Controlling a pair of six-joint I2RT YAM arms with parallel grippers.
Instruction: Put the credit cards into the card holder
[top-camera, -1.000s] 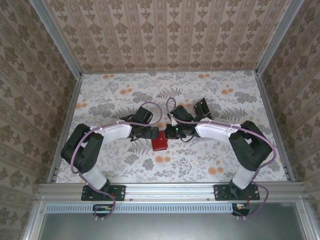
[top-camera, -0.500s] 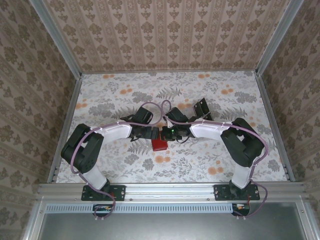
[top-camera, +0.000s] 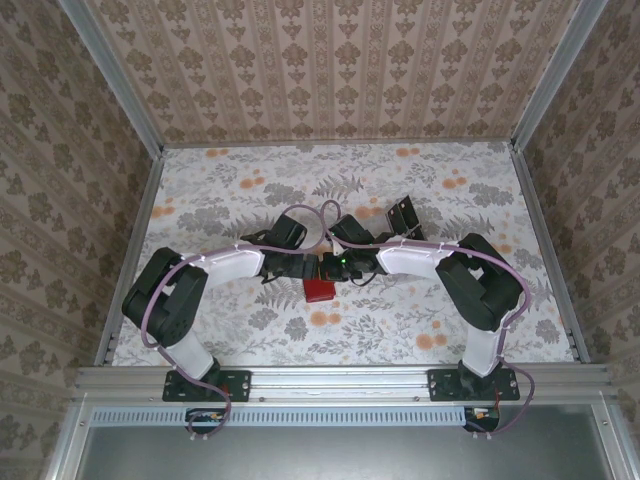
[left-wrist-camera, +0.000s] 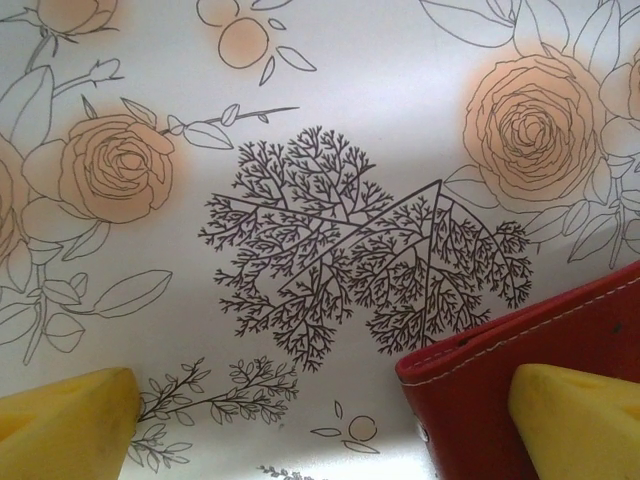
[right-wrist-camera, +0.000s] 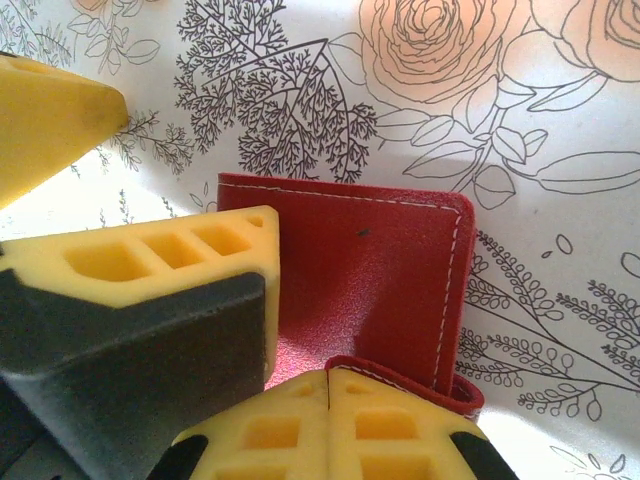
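Left end effector (left-wrist-camera: 325, 392) is open wide, its yellow fingers (left-wrist-camera: 65, 420) well apart, one sitting over a corner of the red card holder (left-wrist-camera: 540, 345). Right end effector (right-wrist-camera: 328, 388) has its pads nearly together with only a sliver of a gap. A raised red flap curls around the tips, but I can't tell if it's pinched. From the top I see the card holder flat on the floral table (top-camera: 450, 320) near the middle, between both arms. The two end effectors meet at its far edge. Stitched cover faces up.
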